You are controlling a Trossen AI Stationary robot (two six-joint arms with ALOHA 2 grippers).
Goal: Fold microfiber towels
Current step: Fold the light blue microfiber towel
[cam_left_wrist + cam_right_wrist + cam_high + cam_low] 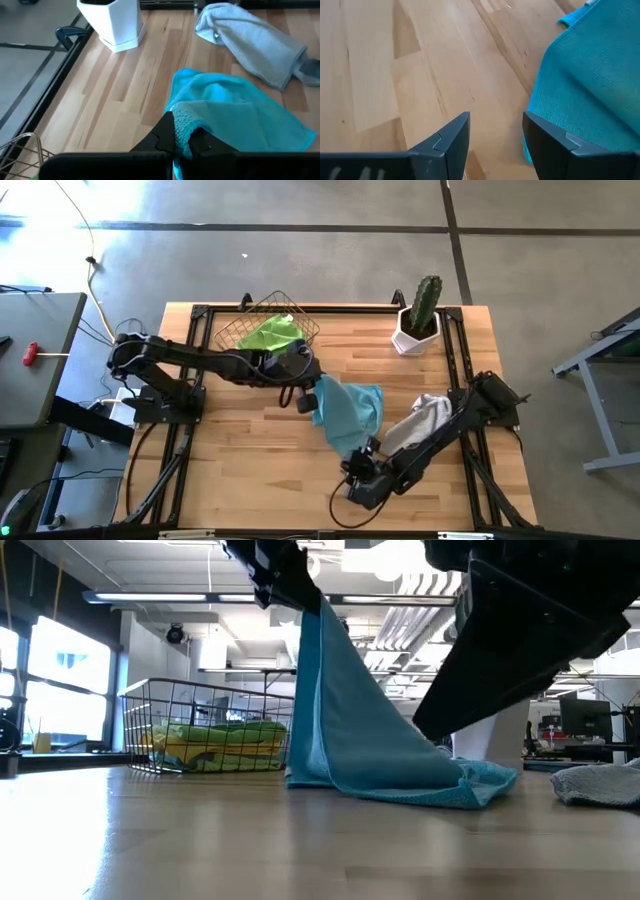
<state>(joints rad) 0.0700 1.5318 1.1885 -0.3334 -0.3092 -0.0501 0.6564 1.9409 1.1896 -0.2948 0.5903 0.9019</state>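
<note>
Your right end effector (495, 145) sits released beside the blue towel (348, 412); your left end effector (182, 142) clenches its lifted corner above the table (250, 450)

Nubby blue cloth towel (348, 412), smooth wood table (250, 450), wire basket (262, 327), seemingly metal

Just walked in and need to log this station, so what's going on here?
The left gripper is shut on a corner of the light blue towel, holding it up so it hangs with its far end on the table. The right gripper is open, low over the wood beside that towel's edge, holding nothing. A grey towel lies crumpled near the right arm. Lime green and yellow towels wait in the wire basket.
</note>
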